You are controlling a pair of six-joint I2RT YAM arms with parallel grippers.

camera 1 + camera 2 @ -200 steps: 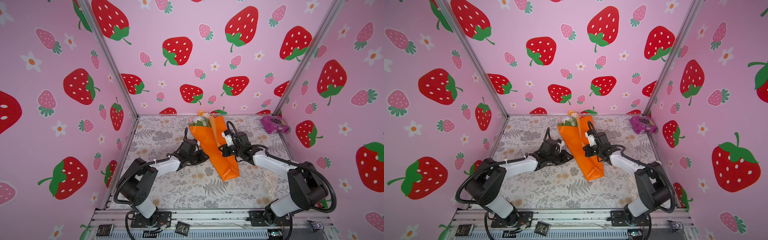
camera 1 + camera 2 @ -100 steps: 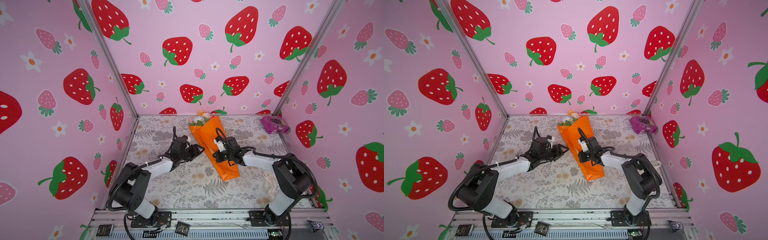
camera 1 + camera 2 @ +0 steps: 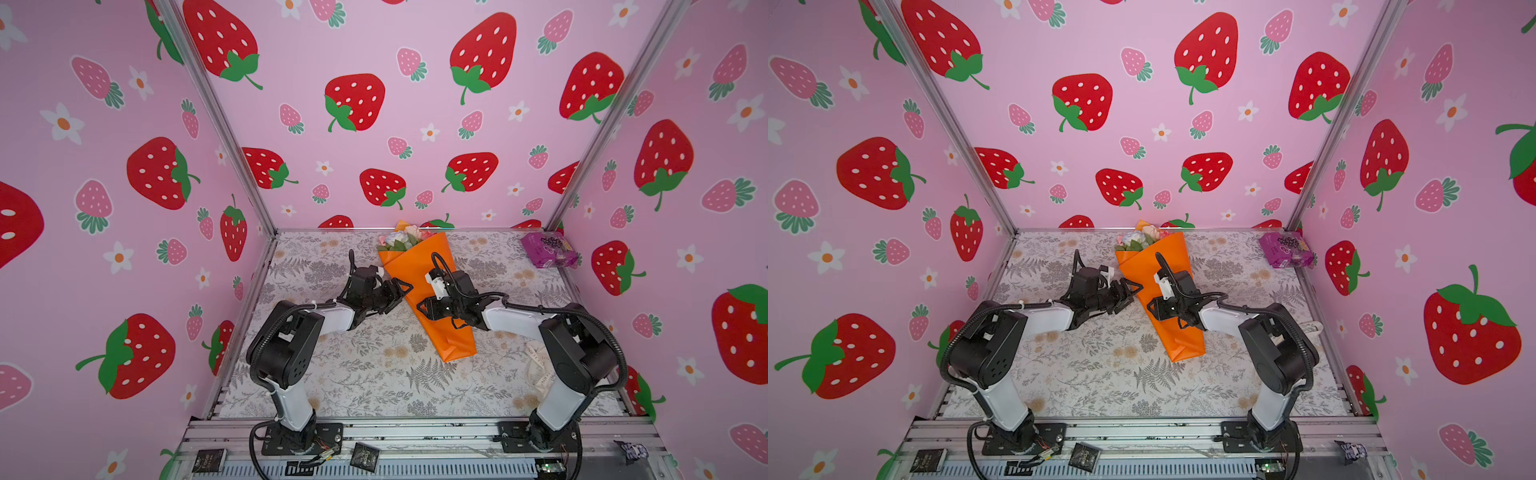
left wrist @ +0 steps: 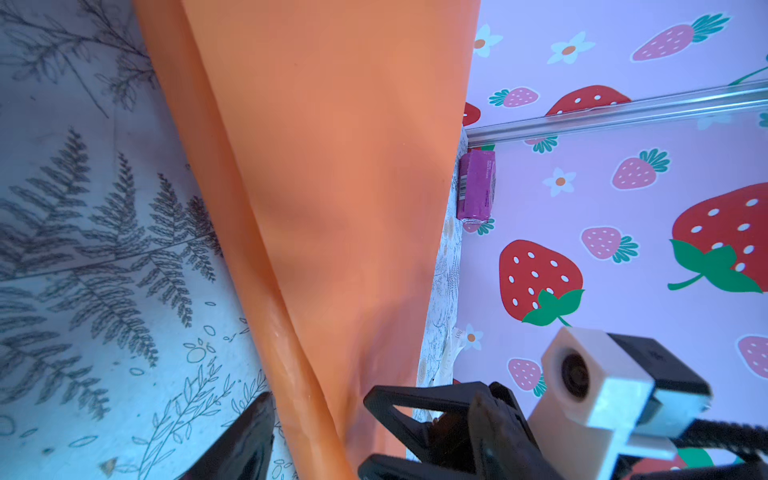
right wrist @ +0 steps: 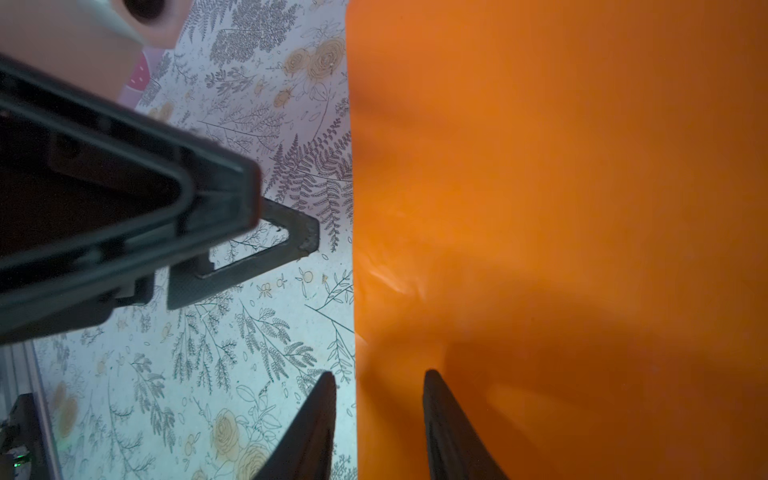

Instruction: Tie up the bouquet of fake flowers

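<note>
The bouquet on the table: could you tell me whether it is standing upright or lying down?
Lying down: the bouquet rests lengthwise on the table, flower heads toward the back wall.

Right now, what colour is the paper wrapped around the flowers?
Bright orange wrapping paper, plain with no pattern, clearest in a top view.
</note>
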